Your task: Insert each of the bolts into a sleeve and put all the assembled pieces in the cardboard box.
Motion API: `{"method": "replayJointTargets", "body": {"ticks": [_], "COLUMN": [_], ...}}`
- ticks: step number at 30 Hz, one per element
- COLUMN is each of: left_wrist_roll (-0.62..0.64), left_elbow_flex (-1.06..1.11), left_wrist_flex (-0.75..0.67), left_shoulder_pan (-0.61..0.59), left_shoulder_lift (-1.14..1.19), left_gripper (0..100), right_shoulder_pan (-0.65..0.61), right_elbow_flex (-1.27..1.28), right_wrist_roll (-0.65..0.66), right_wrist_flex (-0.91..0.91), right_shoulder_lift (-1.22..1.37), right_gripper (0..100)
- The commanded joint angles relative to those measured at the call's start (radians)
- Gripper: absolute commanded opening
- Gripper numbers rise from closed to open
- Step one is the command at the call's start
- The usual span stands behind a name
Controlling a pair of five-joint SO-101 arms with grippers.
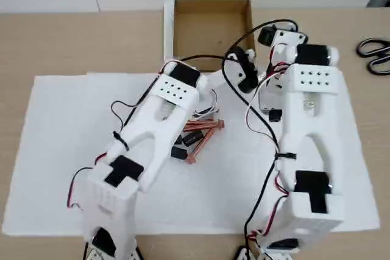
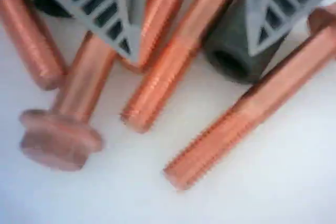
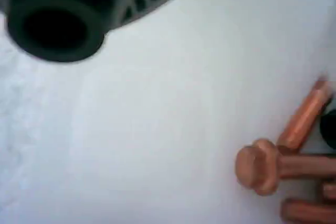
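Several copper bolts (image 1: 204,131) lie in a heap on the white mat (image 1: 67,150) with black sleeves (image 1: 191,139) among them. My left gripper (image 1: 205,111) hangs open right over this heap. Up close its grey fingers (image 2: 107,11) straddle two bolt shanks (image 2: 168,61), and a black sleeve (image 2: 233,51) rests against the other finger. My right gripper (image 1: 272,109) is to the right of the heap, shut on a black sleeve (image 3: 52,27) whose open end faces the camera. A flanged bolt head (image 3: 257,166) lies on the mat beyond it. The cardboard box (image 1: 210,28) stands at the back centre.
Black scissors (image 1: 375,54) lie on the wooden table at the far right. The mat has free room on its left half and along its front. Cables loop between the two arms near the box's front wall.
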Motion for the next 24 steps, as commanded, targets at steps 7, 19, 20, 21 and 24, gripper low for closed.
{"method": "replayJointTargets", "body": {"ticks": [7, 19, 20, 21, 24], "left_wrist_roll": [-0.009, -0.006, -0.006, -0.006, -0.006], "left_elbow_flex": [-0.128, -0.171, -0.171, -0.171, -0.168], "left_wrist_flex": [0.101, 0.127, 0.127, 0.126, 0.129], "left_shoulder_pan": [0.012, -0.002, -0.002, -0.002, -0.002], "left_shoulder_lift": [-0.002, 0.008, 0.008, 0.008, 0.008], "left_gripper": [13, 13, 13, 13, 13], "right_shoulder_pan": [0.148, 0.298, 0.315, 0.334, 0.395], "right_elbow_flex": [-0.054, -0.061, -0.061, -0.061, -0.061], "right_wrist_roll": [-0.002, 0.023, 0.023, 0.023, 0.023], "right_wrist_flex": [-0.008, -0.008, -0.008, -0.01, -0.01], "right_shoulder_lift": [-0.071, -0.259, -0.272, -0.286, -0.325], "right_gripper": [0.4, 0.4, 0.4, 0.4, 0.4]}}
